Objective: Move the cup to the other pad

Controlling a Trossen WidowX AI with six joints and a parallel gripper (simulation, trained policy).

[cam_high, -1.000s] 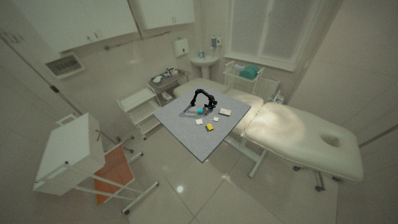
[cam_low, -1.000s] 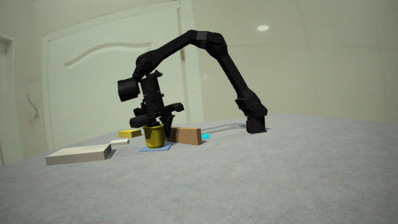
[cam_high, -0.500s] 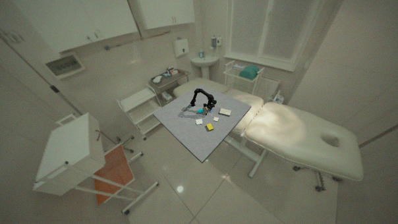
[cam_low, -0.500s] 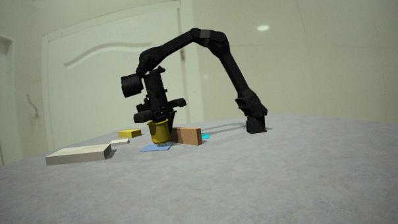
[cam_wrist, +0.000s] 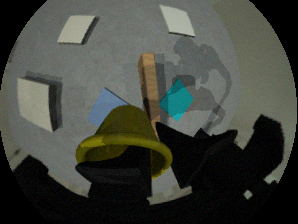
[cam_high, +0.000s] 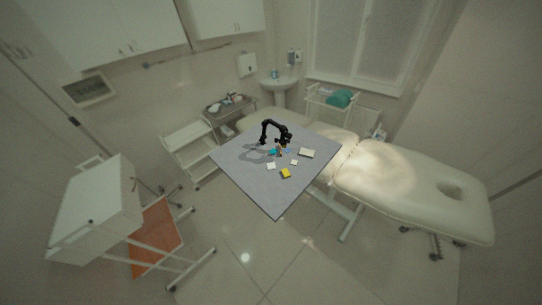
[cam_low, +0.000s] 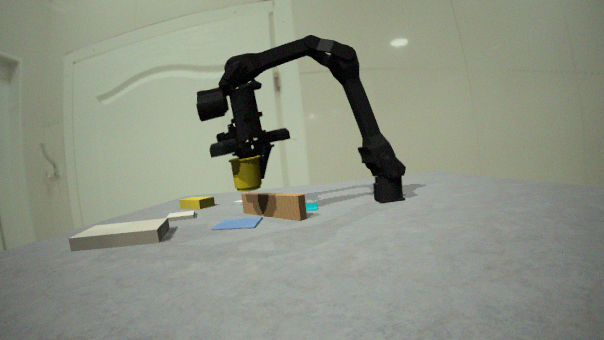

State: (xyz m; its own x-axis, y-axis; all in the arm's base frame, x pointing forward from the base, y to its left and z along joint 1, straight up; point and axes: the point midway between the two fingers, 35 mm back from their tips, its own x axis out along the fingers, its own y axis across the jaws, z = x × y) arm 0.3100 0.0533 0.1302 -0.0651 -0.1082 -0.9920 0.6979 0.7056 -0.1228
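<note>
Over the grey table [cam_high: 275, 197] [cam_low: 400, 270] [cam_wrist: 117, 55], the yellow cup [cam_high: 284, 145] [cam_low: 246, 174] [cam_wrist: 127, 120] hangs clear of the surface, close to upright as far as I can see from where I stand. The gripper [cam_high: 283, 142] [cam_low: 256, 164] [cam_wrist: 151, 125] has its fingers clenched on the cup's wall near the rim. So the picking up is done; the crossing, the setting down and the letting go are all left. Seen from the exterior side, the blue pad [cam_high: 287, 151] [cam_low: 237, 223] [cam_wrist: 103, 106] lies on the near side of the wooden block [cam_high: 280, 152] [cam_low: 280, 206] [cam_wrist: 149, 80], with nothing standing on it, while the cyan pad [cam_high: 273, 152] [cam_low: 312, 206] [cam_wrist: 177, 100] lies beyond the block and to the right, bare too. I'd take the blue one for the starting place and the cyan one for the goal, which would put the job somewhere short of halfway. The cup's foot looks only a little higher than the block's top, so the carry wants a level cup and some care over that edge. Whatever marbles are inside, I cannot make them out, and I see none loose on the table.

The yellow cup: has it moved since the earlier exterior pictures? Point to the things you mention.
Yes. The yellow cup [cam_low: 247, 174] [cam_wrist: 129, 125] has gone up, from beside the wooden block [cam_low: 274, 206] [cam_wrist: 149, 82] to above its top edge.
</note>
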